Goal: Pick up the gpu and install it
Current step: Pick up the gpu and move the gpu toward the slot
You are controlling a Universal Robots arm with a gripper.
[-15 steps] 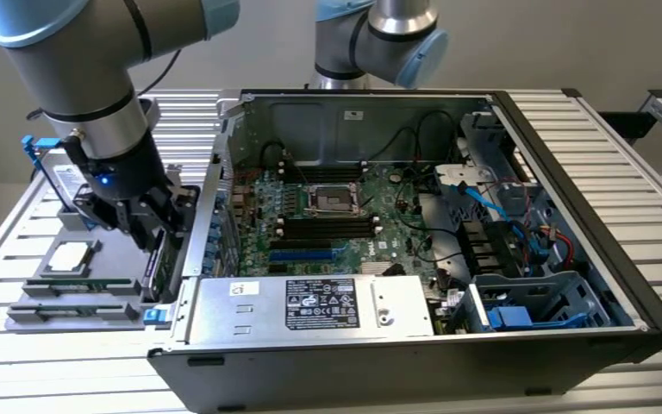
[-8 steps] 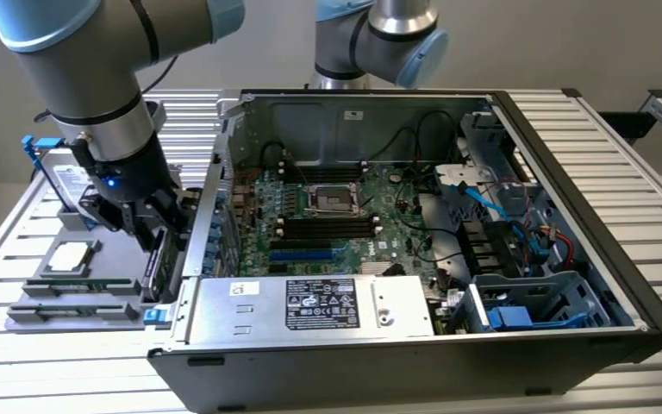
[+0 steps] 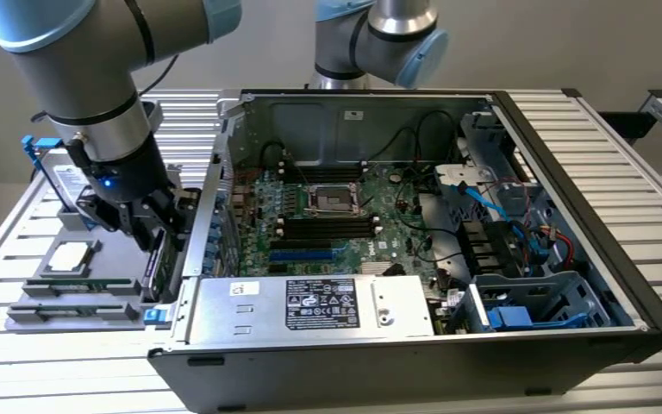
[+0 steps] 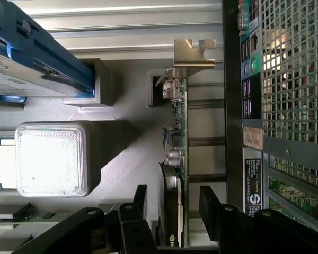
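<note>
The gpu stands on edge in a grey holder outside the computer case, its silver end bracket at one end and its green board seen edge-on. My gripper is open and straddles the card, with one black finger on the cooler side and one on the board side, a small gap at each. In the exterior view the gripper hangs low over the gpu, just to the exterior view's left of the case wall.
The open computer case holds the motherboard and a power supply. On the grey fixture are a hard drive in blue rails, a processor and memory sticks. The case's meshed rear wall is close beside the card.
</note>
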